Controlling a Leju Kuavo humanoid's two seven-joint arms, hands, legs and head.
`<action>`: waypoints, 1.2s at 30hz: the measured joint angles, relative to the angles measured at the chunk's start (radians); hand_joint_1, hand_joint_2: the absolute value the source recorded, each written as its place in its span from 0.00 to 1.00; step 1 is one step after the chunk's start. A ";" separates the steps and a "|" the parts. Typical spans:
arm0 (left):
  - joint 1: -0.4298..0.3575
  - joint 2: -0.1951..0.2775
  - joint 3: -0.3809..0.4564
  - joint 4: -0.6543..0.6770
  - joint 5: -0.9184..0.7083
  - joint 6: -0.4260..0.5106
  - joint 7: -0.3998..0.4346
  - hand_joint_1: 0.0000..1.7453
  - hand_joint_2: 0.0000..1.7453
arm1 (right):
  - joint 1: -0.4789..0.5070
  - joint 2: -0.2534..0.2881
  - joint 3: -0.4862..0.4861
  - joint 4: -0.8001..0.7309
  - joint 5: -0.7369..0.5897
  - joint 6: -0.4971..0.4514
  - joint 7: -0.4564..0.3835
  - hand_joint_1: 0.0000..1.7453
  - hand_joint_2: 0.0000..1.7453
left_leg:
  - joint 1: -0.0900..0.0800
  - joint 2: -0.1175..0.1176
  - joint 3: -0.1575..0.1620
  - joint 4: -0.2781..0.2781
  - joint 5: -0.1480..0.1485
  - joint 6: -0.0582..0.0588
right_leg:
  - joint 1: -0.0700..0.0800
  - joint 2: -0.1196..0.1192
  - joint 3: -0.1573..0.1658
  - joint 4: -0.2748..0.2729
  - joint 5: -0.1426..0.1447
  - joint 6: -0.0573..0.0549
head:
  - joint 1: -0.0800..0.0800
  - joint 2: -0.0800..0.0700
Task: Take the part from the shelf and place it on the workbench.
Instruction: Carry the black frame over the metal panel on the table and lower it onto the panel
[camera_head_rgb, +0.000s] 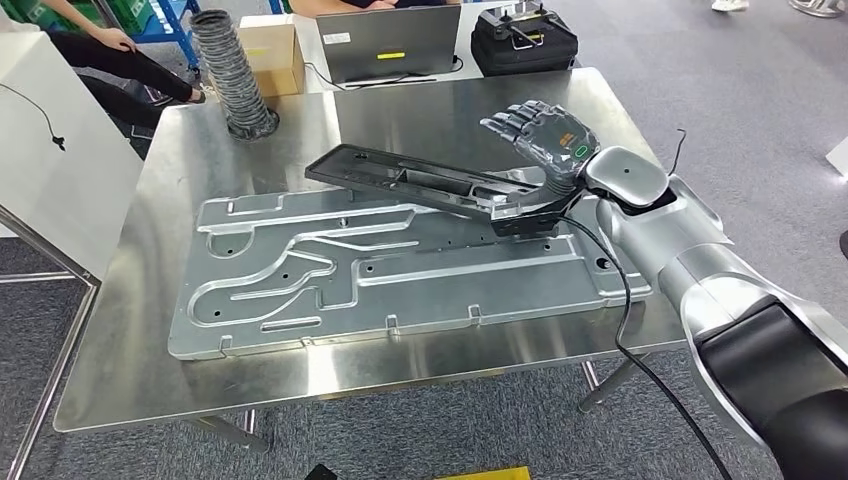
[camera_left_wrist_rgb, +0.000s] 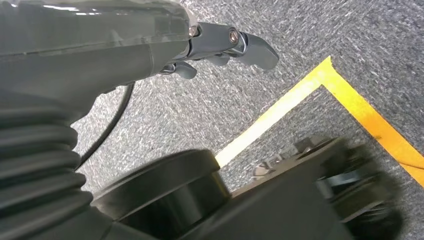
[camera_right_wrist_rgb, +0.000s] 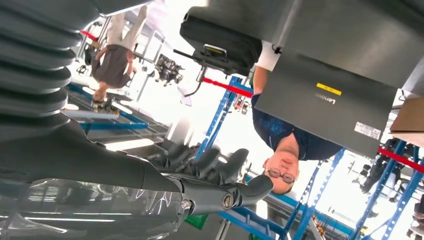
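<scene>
The head view shows a steel workbench (camera_head_rgb: 150, 330) carrying a large stamped metal plate (camera_head_rgb: 400, 275) that lies flat across its middle. A long black part (camera_head_rgb: 420, 185) lies on top of this plate, running from the plate's far left area toward the right. Its right end sits under the palm of the right hand (camera_head_rgb: 545, 140). The right hand is raised above that end, palm side down toward the part, with the fingers (camera_head_rgb: 515, 120) extended and slightly apart, pointing away from the robot. Whether the thumb or palm touches the part cannot be told from this view.

The right wrist view shows the same hand from behind: the fingers (camera_right_wrist_rgb: 220, 167) are apart and gently curved, with nothing between them. This view also shows a laptop (camera_right_wrist_rgb: 330, 100) lid, a black case (camera_right_wrist_rgb: 220, 37) and a person behind the bench. In the head view the laptop (camera_head_rgb: 390, 45) and black case (camera_head_rgb: 525, 40) stand on a second table just beyond the workbench, with a ribbed grey hose (camera_head_rgb: 232, 75) standing upright at the workbench's far left corner.

The left wrist view shows the left hand (camera_left_wrist_rgb: 220, 47) hanging above grey carpet (camera_left_wrist_rgb: 200, 105) marked with yellow tape (camera_left_wrist_rgb: 320, 85). Its fingers are loosely curved and hold nothing.
</scene>
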 joint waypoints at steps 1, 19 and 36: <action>0.001 0.000 0.000 0.000 0.001 -0.002 -0.001 0.00 0.00 | 0.002 0.000 0.000 0.002 -0.005 0.000 -0.001 0.00 0.00 | 0.003 0.000 -0.013 0.023 0.001 -0.003 | -0.001 0.000 0.000 0.001 0.000 0.000 | 0.000 0.000; 0.020 0.003 0.000 0.000 0.043 -0.038 -0.003 0.00 0.00 | -0.091 -0.314 -0.206 -0.139 -0.349 0.129 0.005 0.00 0.00 | -0.006 -0.017 0.117 -0.245 0.122 0.059 | 0.002 0.000 -0.075 0.176 -0.064 0.043 | 0.000 0.000; 0.065 0.023 0.029 0.000 0.107 -0.032 -0.024 0.00 0.00 | 0.839 -0.676 -1.144 -0.104 -0.673 -0.186 -0.088 0.00 0.00 | 0.003 -0.005 0.162 -0.219 0.063 0.025 | 0.002 -0.029 0.018 -0.002 -0.010 0.026 | 0.000 0.000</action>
